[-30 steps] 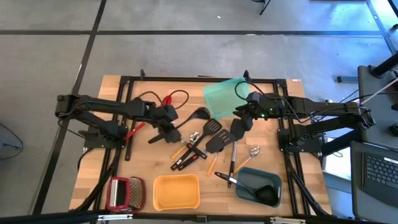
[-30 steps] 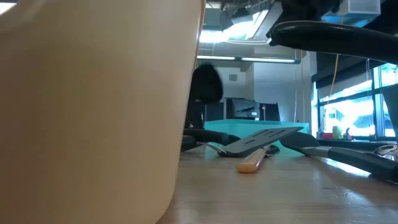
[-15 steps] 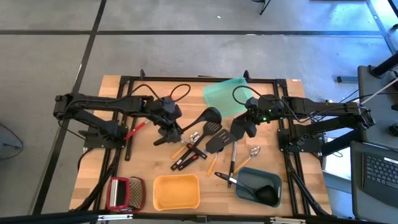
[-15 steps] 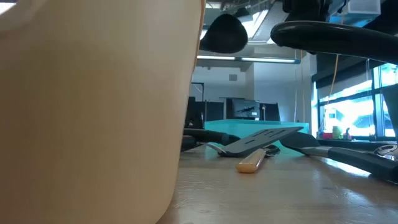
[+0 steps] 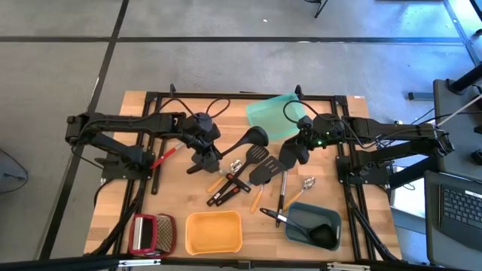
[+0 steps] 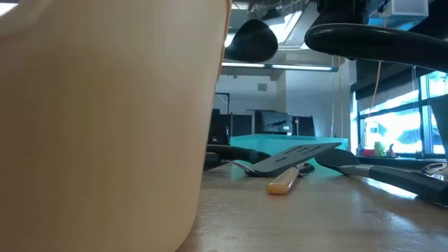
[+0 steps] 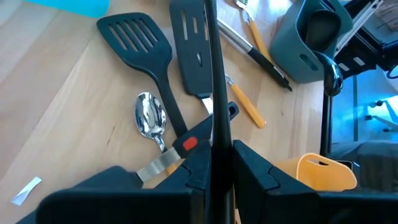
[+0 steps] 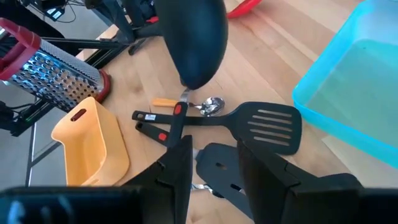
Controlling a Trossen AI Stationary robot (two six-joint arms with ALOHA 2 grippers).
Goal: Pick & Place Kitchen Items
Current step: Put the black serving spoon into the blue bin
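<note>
My left gripper [image 5: 213, 159] [image 7: 216, 149] is left of centre, shut on a black ladle [image 5: 245, 143]. The ladle's bowl [image 6: 252, 38] is high above the wood. My right gripper [image 5: 290, 158] [image 8: 214, 155] is right of centre, above the pile, with a black broad-headed utensil [image 6: 371, 45] under it. That utensil is on the table. On the table between the arms lie a slotted spatula [image 5: 258, 154], a turner [image 5: 263, 175] with a black-and-red handle, a shiny spoon [image 5: 237, 164] and black-and-red handles [image 5: 226, 190]. A red spoon [image 5: 167, 154] lies by the left arm. My left gripper pinches the ladle's thin handle [image 7: 213, 134] between its two fingers, in the half away from the bowl. The handle runs on ahead between the fingers. The ladle is lifted clear, slanting up toward its bowl [image 5: 256, 138]. My right gripper has nothing between its two fingers. The gripper and arm hide part of the view below the fingers. The fingers slant down from the table's right. The black utensil rests on the table, its rounded end [image 6: 311, 36] toward the left.
A teal tray [image 5: 273, 117] lies at the far centre. A yellow tray [image 5: 215, 232] is at the near edge. A grey-blue tray [image 5: 301, 218] at the near right holds a black utensil. A red-framed grater [image 5: 153, 233] is near left, and another shiny spoon [image 5: 307, 183] lies right of the pile.
My left gripper has risen and shifted a little toward the table's right, tipping the ladle up. Its bowl has climbed well above the table and moved right. Most of this happened in the first half second. My right gripper has kept its place and rolled slightly.
</note>
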